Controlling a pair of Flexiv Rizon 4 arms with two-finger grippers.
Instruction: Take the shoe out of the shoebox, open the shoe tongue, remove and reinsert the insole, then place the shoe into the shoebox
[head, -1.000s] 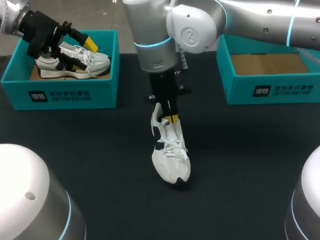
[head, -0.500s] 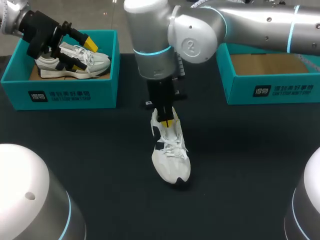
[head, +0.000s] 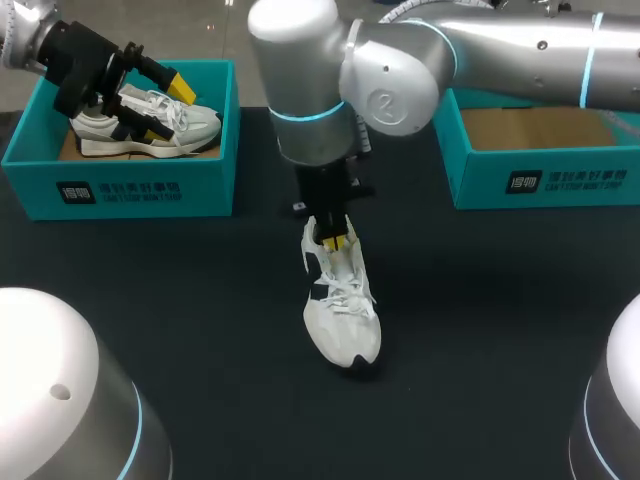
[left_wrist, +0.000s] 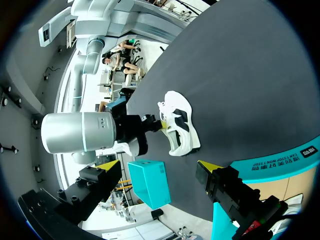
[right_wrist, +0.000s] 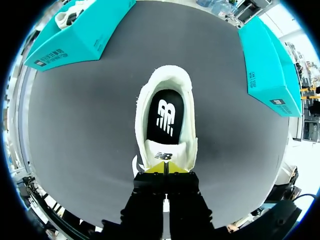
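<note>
Black tabletop (head: 180, 300) all round, and dead centre the right gripper (right_wrist: 165, 176) is down at the white shoe (head: 342, 315). Its yellow tips are pressed almost together, pinching the top edge of the tongue (right_wrist: 164, 154). Just ahead of those fingers the shoe's mouth gapes, with the dark insole (right_wrist: 167, 117) lying flat inside. The shoe stands upright on its sole, toe toward the robot's side and heel toward the far edge, well apart from both boxes.

Out to the right sits the right shoebox (head: 540, 180), teal, with its brown cardboard floor showing. Over on the left, the left shoebox (head: 130, 190) holds a second shoe (head: 190, 128), white with dark trim. The left gripper (head: 165, 110) hangs over that shoe, fingers spread wide, one tip above the laces and one at its near side.
</note>
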